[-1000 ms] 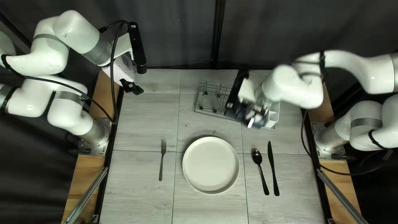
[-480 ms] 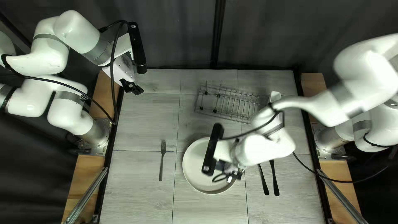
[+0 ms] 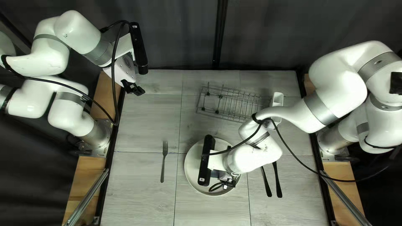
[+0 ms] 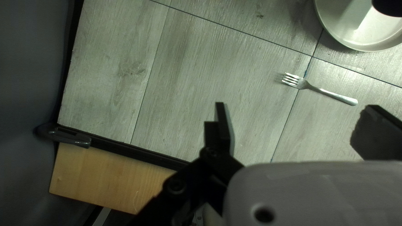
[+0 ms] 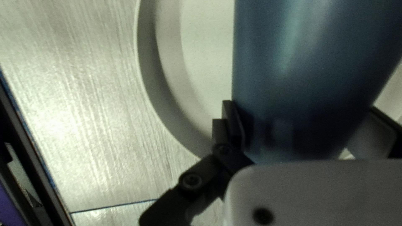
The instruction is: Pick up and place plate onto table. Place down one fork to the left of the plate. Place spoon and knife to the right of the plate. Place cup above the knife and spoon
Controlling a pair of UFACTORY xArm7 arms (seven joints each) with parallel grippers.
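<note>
The right gripper's (image 5: 301, 106) fingers clamp the blue, round-sided cup (image 5: 310, 50) from two sides, likely so it won't slip. It is over the round, off-white plate (image 3: 194, 167), by the desk's (image 3: 142, 125) near edge. It should go on the plate, to the left of the black metal spoon (image 3: 266, 182) and black metal knife (image 3: 277, 180) (only handles show). The left gripper's (image 4: 296, 106) fingers are apart.

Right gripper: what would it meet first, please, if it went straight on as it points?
Most likely the plate, seen beyond the blue cup that the gripper holds; the cup may touch it first, though the gap is unclear.
</note>
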